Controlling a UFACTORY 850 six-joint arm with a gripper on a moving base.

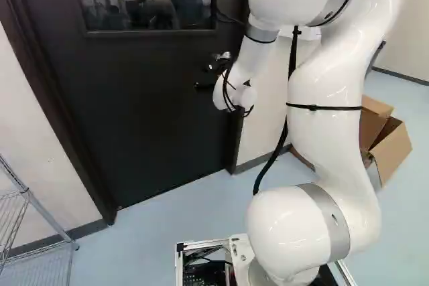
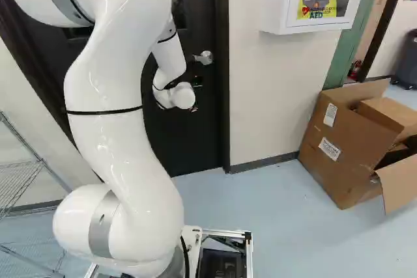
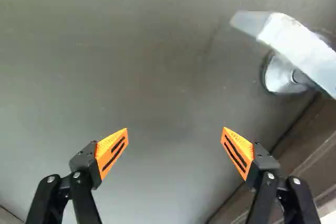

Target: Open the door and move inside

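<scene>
Door, one: dark, windowed in its upper part, standing closed in its door frame. Direction of swing: could not be told.

Lever handle, one: silver, mounted beside the door's edge, on the side towards the cardboard box; untouched.

Gripper, one: released, fingers wide apart, nothing between them. The handle lay ahead and off to one side, beyond the finger nearer the door frame.

Risks, as judged. First: a straight advance would probably have put both orange pads against bare door, since the handle was out of line. Second: a sideways correction made too close could have knocked a finger on the handle's mount or the frame. Third: a grip at the lever's very tip might have slipped under turning. Fourth: base driven early, latch unreleased; the arm would have been pressed against the door.
</scene>
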